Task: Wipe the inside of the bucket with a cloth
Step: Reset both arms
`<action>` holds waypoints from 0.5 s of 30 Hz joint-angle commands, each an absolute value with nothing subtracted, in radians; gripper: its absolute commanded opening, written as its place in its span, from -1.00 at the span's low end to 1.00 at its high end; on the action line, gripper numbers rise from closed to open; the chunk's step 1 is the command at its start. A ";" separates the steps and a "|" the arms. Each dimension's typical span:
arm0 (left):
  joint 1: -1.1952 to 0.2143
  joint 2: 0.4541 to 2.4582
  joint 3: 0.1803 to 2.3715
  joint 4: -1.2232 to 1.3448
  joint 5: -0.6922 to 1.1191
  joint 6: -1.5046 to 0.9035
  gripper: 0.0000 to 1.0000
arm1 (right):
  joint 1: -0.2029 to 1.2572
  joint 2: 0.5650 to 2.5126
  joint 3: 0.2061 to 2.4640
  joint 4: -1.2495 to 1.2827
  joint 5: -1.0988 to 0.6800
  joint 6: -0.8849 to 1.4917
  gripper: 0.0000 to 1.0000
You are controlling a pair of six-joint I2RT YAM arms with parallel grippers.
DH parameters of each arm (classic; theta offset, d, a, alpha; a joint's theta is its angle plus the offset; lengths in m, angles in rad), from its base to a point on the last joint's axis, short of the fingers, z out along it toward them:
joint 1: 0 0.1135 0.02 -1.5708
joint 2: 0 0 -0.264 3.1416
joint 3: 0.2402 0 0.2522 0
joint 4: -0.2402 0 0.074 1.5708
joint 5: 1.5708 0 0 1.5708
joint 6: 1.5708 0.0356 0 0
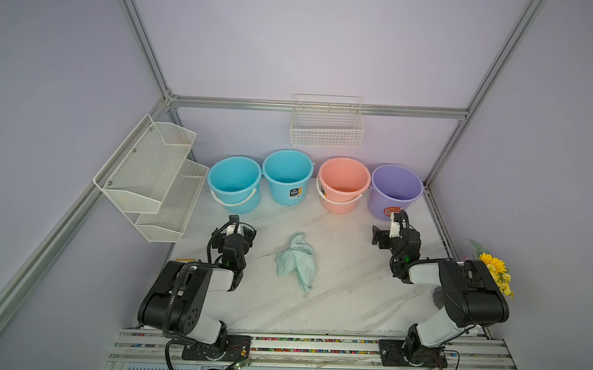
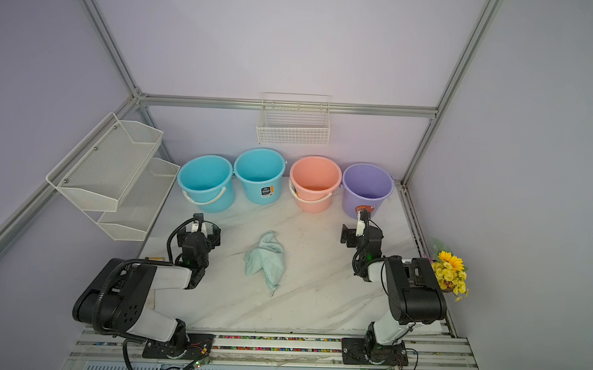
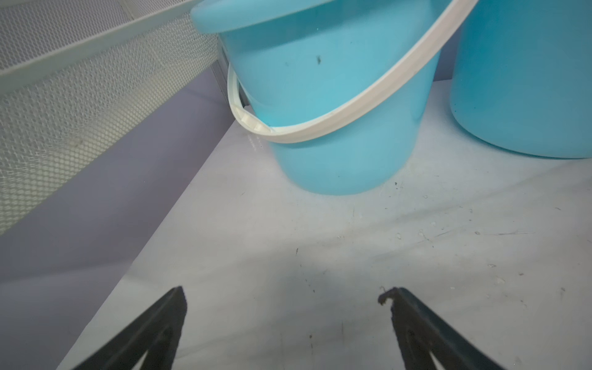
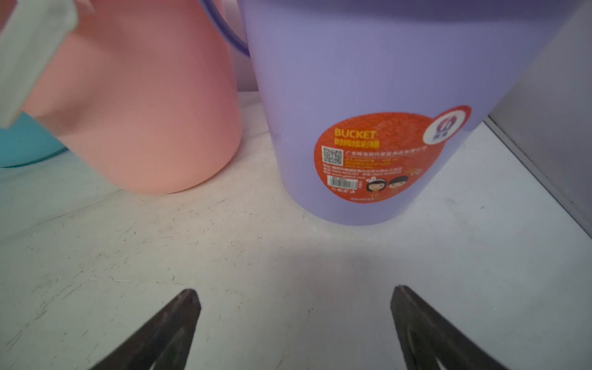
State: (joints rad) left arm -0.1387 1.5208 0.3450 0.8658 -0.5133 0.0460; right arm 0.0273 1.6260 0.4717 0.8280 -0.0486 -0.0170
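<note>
A robot test cell in a lab was indicated: a marble-patterned tabletop (image 1: 335, 297) was boxed in by lilac panels (image 1: 329, 39) on an aluminium frame (image 1: 240, 103). A wire basket (image 1: 326, 132) was hung far ahead of the left gripper (image 3: 286, 290), and both arms (image 1: 187, 291) were bolted to a slotted rail (image 1: 315, 346) behind it.

Cloth (image 1: 297, 261): on table (image 1: 335, 297), centre. Behind cloth: four buckets (image 1: 343, 181), side by side. Behind cloth, higher up: wire basket (image 1: 326, 132). Left of cloth: left gripper (image 3: 286, 290), tiered rack (image 1: 151, 179) beyond. Right of cloth: right gripper (image 4: 294, 290), flowers (image 1: 495, 273) beyond.
</note>
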 commanded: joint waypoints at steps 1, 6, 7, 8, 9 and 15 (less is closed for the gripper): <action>-0.068 1.524 0.341 0.969 -0.360 0.002 1.00 | 0.020 1.685 0.453 0.982 -0.110 -0.036 0.95; -0.031 1.563 0.388 0.915 -0.286 -0.012 0.99 | 0.017 1.770 0.449 1.067 -0.053 -0.007 0.95; -0.031 1.555 0.397 0.883 -0.284 -0.015 1.00 | 0.015 1.773 0.451 1.068 -0.045 -0.001 0.94; -0.029 1.559 0.392 0.897 -0.285 -0.012 1.00 | 0.014 1.775 0.452 1.068 -0.042 0.000 0.94; -0.030 1.564 0.387 0.916 -0.285 -0.008 1.00 | 0.014 1.775 0.454 1.066 -0.039 0.001 0.94; -0.030 1.562 0.380 0.930 -0.285 -0.008 0.99 | 0.015 1.775 0.467 1.041 0.040 0.029 0.94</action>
State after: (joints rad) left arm -0.0376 1.5772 0.3672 0.8745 -0.3092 0.0109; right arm 0.0193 1.7805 0.4568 0.9802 0.0013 0.0181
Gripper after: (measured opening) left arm 0.997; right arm 0.972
